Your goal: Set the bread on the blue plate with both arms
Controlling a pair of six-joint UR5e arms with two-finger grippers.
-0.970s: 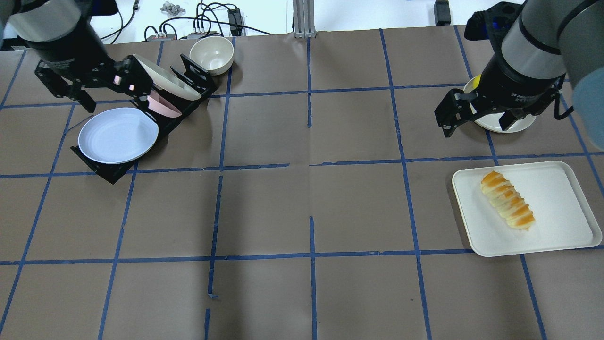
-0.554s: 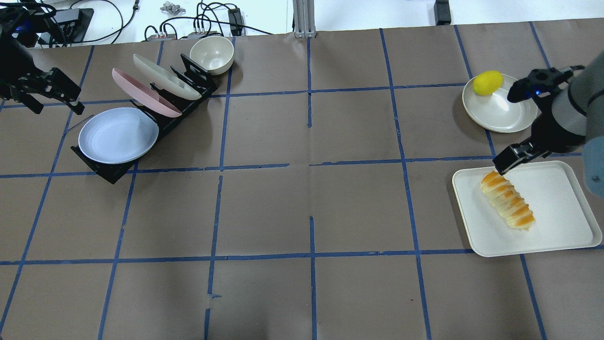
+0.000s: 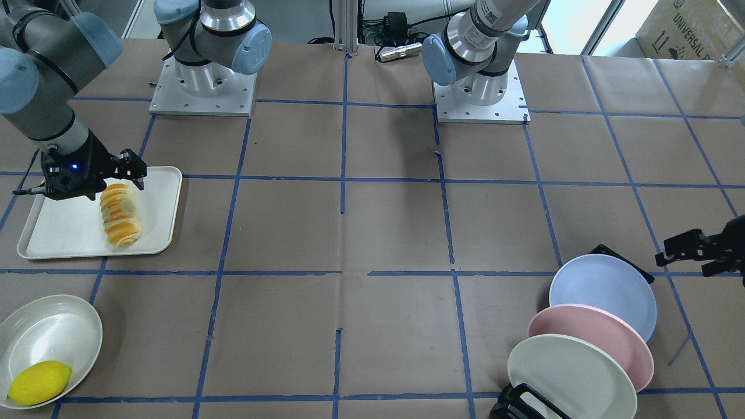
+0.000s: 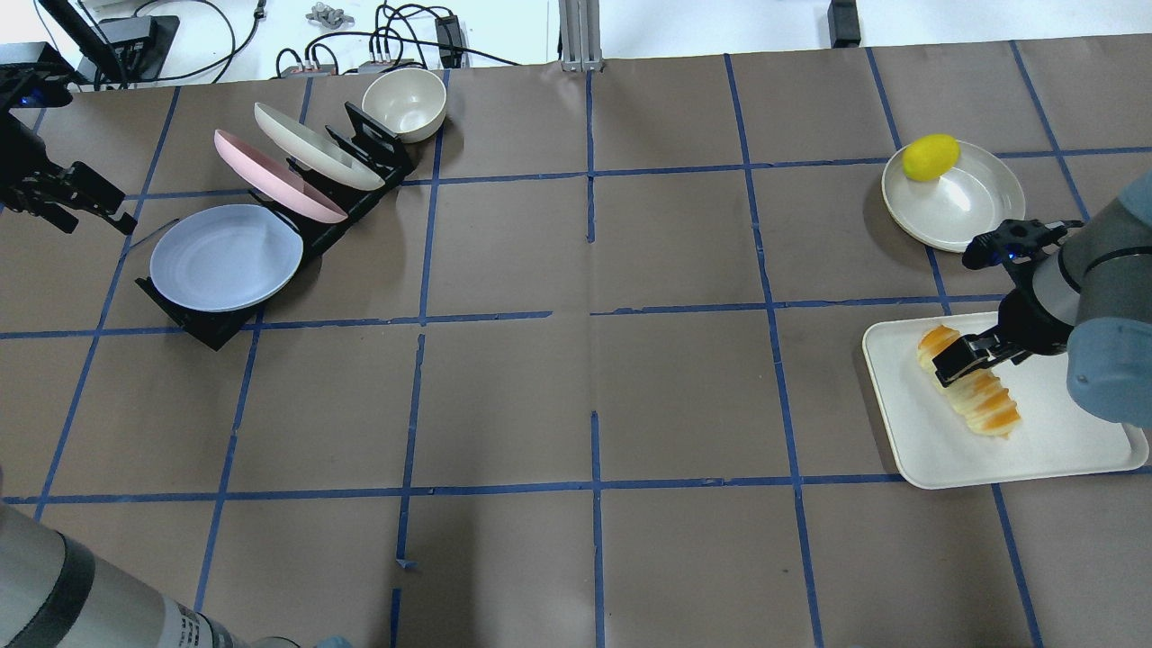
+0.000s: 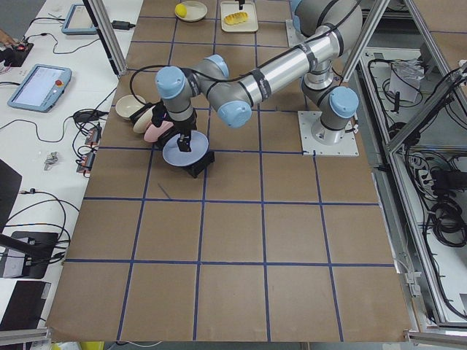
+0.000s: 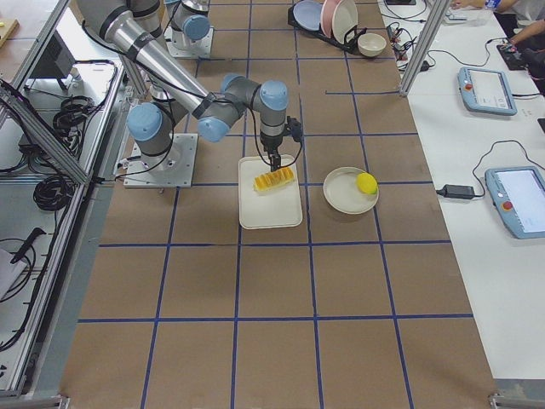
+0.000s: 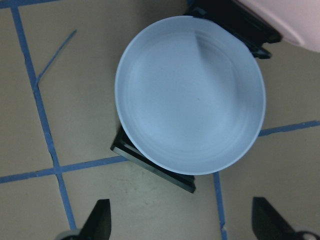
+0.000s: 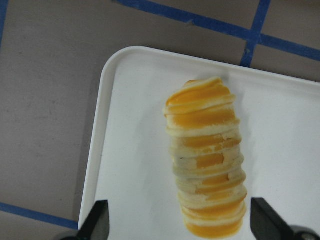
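The striped orange-and-cream bread (image 4: 976, 394) lies on a white tray (image 4: 1071, 432); it also shows in the front view (image 3: 120, 214) and the right wrist view (image 8: 207, 160). My right gripper (image 4: 985, 351) is open and hangs over the bread's far end, with its fingertips (image 8: 97, 222) wide on either side of the near end in the wrist view. The blue plate (image 4: 225, 258) leans in the front slot of a black rack (image 4: 369, 144). It shows in the left wrist view (image 7: 190, 95). My left gripper (image 4: 90, 211) is open and empty, to the left of the plate.
A pink plate (image 4: 274, 175) and a cream plate (image 4: 315, 144) stand in the same rack behind the blue one. A cream bowl (image 4: 403, 102) sits beyond the rack. A yellow lemon (image 4: 930, 157) lies on a cream dish (image 4: 963, 207) behind the tray.
The right gripper has moved from above the lemon dish toward me and down over the bread. The left gripper has moved left, off the rack, to beside the blue plate.
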